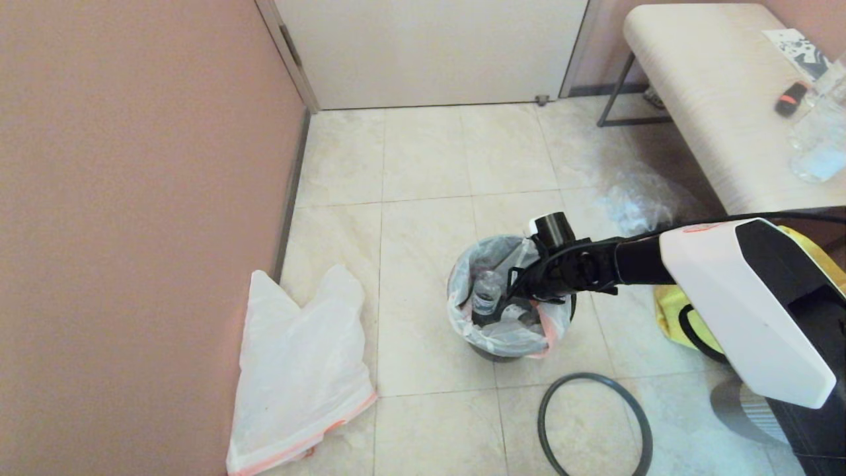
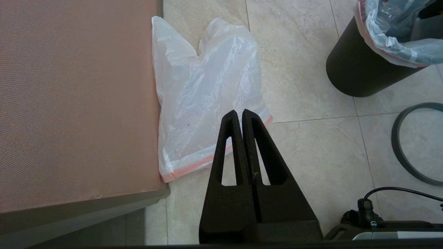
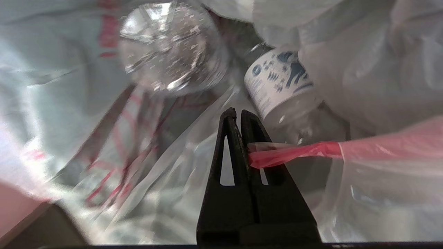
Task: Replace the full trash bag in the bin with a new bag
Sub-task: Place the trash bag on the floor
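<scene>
The black bin (image 1: pixel 490 352) stands on the tiled floor, lined with the full trash bag (image 1: pixel 505 336), whose rim folds over the bin's edge. Clear bottles (image 3: pixel 277 90) show inside it. My right gripper (image 3: pixel 235 112) reaches down into the bin's mouth and is shut on the bag's orange-pink drawstring (image 3: pixel 294 151). The bin's thin dark hoop (image 1: pixel 593 376) lies on the floor in front of the bin. The new bag (image 1: pixel 297 370) lies flat by the left wall. My left gripper (image 2: pixel 238 112) hangs shut and empty above the new bag's (image 2: pixel 204 97) rim end, outside the head view.
A pink wall (image 1: pixel 132 198) runs close along the left. On the right are a cream bench (image 1: pixel 694 86), a clear bag (image 1: pixel 638 198) under it, a yellow tote bag (image 1: pixel 671 311) and a grey ribbed cylinder (image 1: pixel 747 410).
</scene>
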### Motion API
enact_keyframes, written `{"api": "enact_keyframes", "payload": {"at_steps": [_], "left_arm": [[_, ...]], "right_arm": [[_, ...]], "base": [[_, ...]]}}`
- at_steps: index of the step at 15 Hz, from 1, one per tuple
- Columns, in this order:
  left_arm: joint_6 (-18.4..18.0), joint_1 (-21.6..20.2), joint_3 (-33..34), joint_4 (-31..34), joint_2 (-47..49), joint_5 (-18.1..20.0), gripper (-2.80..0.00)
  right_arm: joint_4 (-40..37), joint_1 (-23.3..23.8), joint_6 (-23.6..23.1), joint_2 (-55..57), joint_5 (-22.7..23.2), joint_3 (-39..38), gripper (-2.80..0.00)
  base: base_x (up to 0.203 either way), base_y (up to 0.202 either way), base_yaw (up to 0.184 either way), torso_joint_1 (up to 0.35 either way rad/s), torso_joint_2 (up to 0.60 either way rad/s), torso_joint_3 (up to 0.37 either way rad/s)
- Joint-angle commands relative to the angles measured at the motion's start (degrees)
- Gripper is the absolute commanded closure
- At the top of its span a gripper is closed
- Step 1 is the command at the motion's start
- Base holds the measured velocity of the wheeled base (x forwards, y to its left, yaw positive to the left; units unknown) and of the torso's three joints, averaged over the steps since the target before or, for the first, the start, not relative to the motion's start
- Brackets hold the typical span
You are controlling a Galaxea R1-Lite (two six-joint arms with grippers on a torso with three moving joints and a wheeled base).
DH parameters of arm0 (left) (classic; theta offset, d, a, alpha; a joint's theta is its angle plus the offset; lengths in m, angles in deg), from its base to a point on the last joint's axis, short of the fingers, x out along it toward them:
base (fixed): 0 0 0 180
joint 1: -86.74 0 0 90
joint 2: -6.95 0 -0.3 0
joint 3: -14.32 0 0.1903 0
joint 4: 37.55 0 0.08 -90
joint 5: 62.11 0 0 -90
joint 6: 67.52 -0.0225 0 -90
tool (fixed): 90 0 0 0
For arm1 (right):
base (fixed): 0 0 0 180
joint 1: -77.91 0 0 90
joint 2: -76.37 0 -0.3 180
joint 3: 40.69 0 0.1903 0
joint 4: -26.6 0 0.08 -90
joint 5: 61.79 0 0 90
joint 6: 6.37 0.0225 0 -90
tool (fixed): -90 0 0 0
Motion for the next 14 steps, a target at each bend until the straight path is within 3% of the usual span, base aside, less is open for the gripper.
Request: {"api": "enact_keyframes", "payload": {"at_steps": [1, 6, 11, 14], "left_arm": [[0.02, -0.02, -0.02, 0.04, -0.01, -0.02, 0.00], [0.02, -0.02, -0.02, 0.04, 0.05, -0.02, 0.00], [0.02, -0.02, -0.02, 0.04, -0.01, -0.02, 0.00], [0.02, -0.02, -0.02, 0.04, -0.01, -0.02, 0.00]], "right_arm": [[0.30, -0.06, -0.53, 3.22, -0.68, 1.59, 0.00], [-0.30, 1.07, -0.23, 0.17, -0.89, 0.25, 0.00], [0.04, 2.27, 0.42, -9.09, -1.64, -12.12, 0.00], [0.30, 4.78, 0.88, -9.78, -2.18, -14.34, 0.00]], "base": [[0.000, 0.000, 0.000, 0.000, 0.00, 0.000], [0.000, 0.000, 0.000, 0.000, 0.00, 0.000], [0.000, 0.000, 0.000, 0.000, 0.00, 0.000], [0.000, 0.000, 0.000, 0.000, 0.00, 0.000]]}}
